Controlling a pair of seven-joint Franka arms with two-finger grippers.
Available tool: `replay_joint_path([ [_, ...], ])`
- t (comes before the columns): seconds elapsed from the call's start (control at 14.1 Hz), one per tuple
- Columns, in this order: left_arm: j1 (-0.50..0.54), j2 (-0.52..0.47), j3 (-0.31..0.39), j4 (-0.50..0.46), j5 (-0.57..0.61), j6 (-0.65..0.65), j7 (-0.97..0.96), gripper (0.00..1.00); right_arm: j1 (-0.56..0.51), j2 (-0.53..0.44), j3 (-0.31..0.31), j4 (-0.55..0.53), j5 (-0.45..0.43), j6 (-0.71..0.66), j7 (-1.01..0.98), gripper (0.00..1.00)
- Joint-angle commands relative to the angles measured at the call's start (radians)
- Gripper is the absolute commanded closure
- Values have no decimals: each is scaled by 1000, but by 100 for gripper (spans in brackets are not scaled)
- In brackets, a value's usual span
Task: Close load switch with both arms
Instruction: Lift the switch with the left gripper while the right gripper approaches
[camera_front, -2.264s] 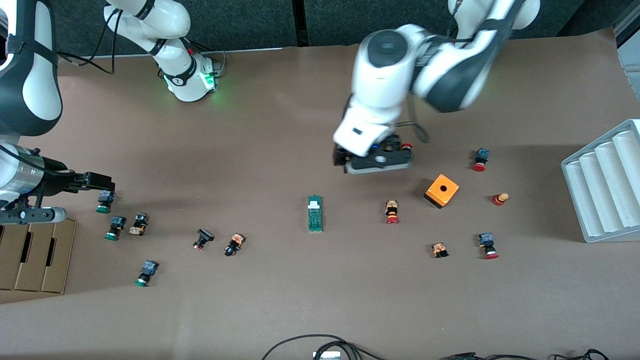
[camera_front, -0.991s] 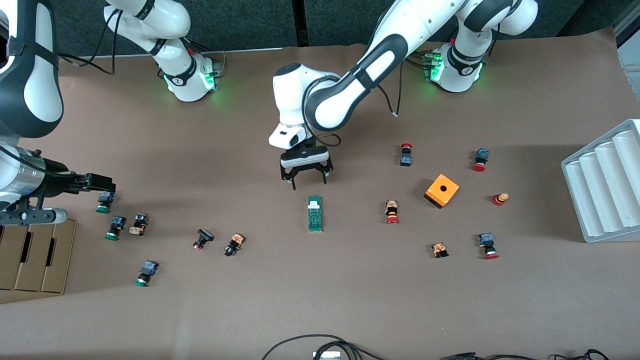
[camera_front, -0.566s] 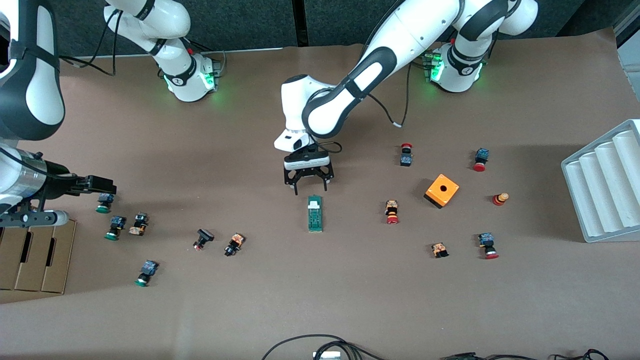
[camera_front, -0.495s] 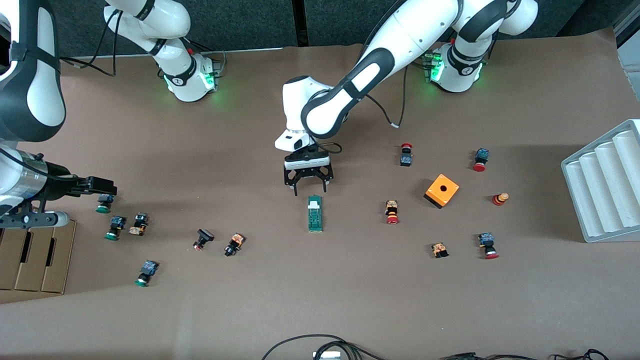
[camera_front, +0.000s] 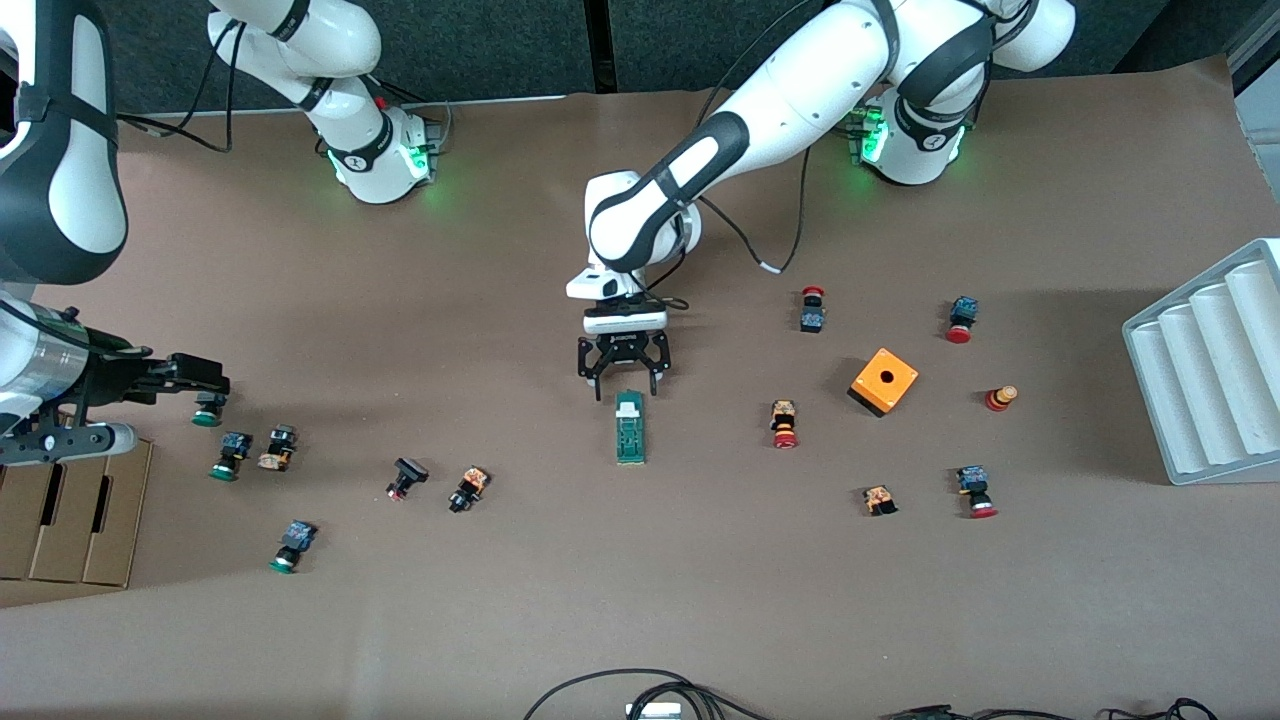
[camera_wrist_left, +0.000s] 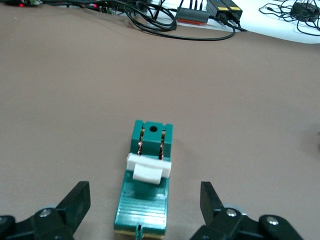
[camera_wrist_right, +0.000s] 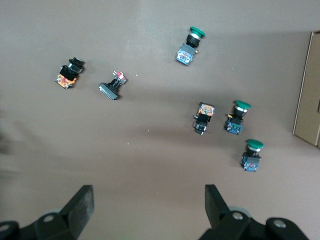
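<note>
While hovering over the white-tipped end of the load switch (camera_front: 630, 428), keep the left gripper (camera_front: 626, 390) centred on the long axis and lower it straight down, letting the widely spread, empty fingers (camera_wrist_left: 77, 197) pass one down each flank of the narrow body without nudging it across the desk (camera_front: 500, 250). Find the load switch lying flat near the middle of the desk, white piece (camera_wrist_left: 148, 170) at the end under the left gripper, green length running on toward the front camera. Treat the step in hand as the approach before a clamp: pinch the green sides low, never the white piece, and leave that piece free to be pressed shut. Bring the right gripper (camera_wrist_right: 148, 197) over for that press; waits for now well apart from the load switch, toward the right arm's end of the desk, over a scatter of green-capped push buttons (camera_wrist_right: 245, 112), fingers likewise wide apart and holding nothing. Expect hard moulded plastic: smooth green block, finely ribbed at one end, round hole at the other, two thin brass-coloured strips under a seemingly raised white bar. Expect little grip from the matte brown paper-like desk cover, so close gently and evenly.
</note>
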Motion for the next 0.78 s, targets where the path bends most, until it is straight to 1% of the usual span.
replay_joint_path([
  [0.0, -46, 48, 20, 33, 58, -72, -36, 3, -2, 2, 6, 21, 9, 6, -46, 1],
  [0.14, -55, 55, 20, 35, 61, -73, -39, 4, 24, -1, 9, 36, 8, 14, -89, 1],
  [0.28, -55, 65, 21, 38, 76, -87, -46, 7, 98, 8, 6, 36, -1, 29, -84, 1],
  [0.42, -57, 78, 21, 44, 106, -95, -103, 9, 133, 10, 6, 34, -5, 37, -83, 1],
  [0.57, -58, 101, 21, 44, 162, -136, -149, 10, 158, 43, 6, 34, -2, 71, -92, 1],
  [0.71, -99, 127, 21, 55, 167, -182, -168, 14, 153, 89, 8, 36, 12, 83, -121, 1],
])
